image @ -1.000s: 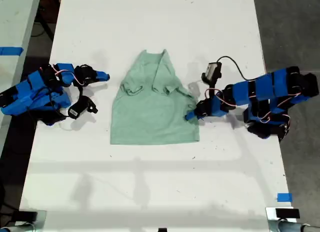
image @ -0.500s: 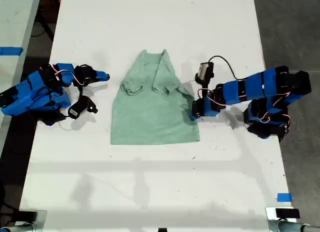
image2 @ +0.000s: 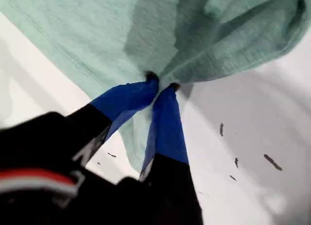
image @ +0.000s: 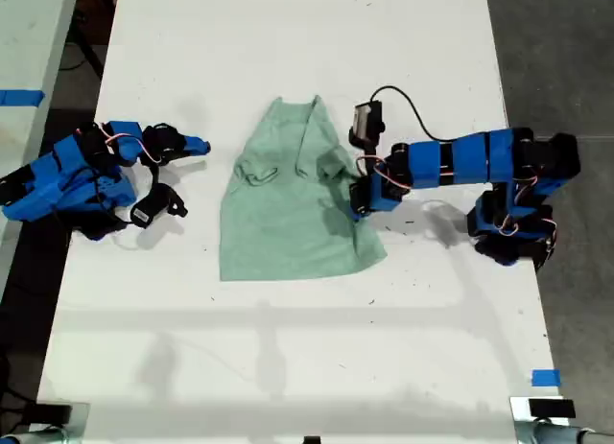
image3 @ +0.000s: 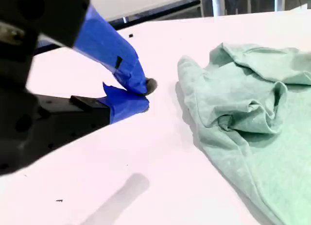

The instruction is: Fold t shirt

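Shirt work at an early stage: t shirt (image: 293,199) lies rumpled mid-table, sleeves bunched. My first gripper (image2: 162,84) pinches its edge on the exterior view's right; my second gripper (image3: 143,95), tips nearly together and empty, rests apart on the exterior view's left. No clean fold yet.

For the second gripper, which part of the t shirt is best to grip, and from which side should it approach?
Probably the bunched sleeve of the t shirt, on the exterior view's left. It faces my second gripper, which rests shut on the table apart from the cloth. The raised folds there give the jaws something to pinch, so a low approach from that side suits. My first gripper already pinches the opposite edge.
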### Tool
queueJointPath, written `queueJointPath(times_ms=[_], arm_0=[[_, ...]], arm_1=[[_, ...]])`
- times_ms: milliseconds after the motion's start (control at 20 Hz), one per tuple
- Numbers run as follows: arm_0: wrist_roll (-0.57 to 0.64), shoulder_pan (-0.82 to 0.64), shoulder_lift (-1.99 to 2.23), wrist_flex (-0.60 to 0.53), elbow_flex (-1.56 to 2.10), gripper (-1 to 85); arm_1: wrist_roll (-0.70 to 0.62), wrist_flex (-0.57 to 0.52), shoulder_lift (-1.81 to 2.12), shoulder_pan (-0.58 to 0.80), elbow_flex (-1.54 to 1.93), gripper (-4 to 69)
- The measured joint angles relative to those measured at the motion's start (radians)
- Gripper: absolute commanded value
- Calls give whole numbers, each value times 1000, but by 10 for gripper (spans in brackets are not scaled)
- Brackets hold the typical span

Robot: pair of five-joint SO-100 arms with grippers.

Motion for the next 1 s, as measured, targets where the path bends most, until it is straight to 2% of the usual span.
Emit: queueJointPath(times_ms=[250,350,700,750,850,900,1000], arm_0=[[0,0,8,5,0,-1],[0,0,9,5,0,-1],[0,0,17,8,0,-1],[0,0,17,8,0,-1],[0,0,17,8,0,-1],[0,0,17,8,0,-1],[0,0,20,12,0,-1]], arm_1=[[-58,127,-377,-38,-483,2],[-78,144,-512,-44,-640,1],[-156,31,-565,-72,-684,11],[-167,11,-565,-78,-684,135],[-187,-25,-581,-91,-686,312],[-195,-35,-592,-97,-686,331],[-207,-54,-595,-103,-686,319]])
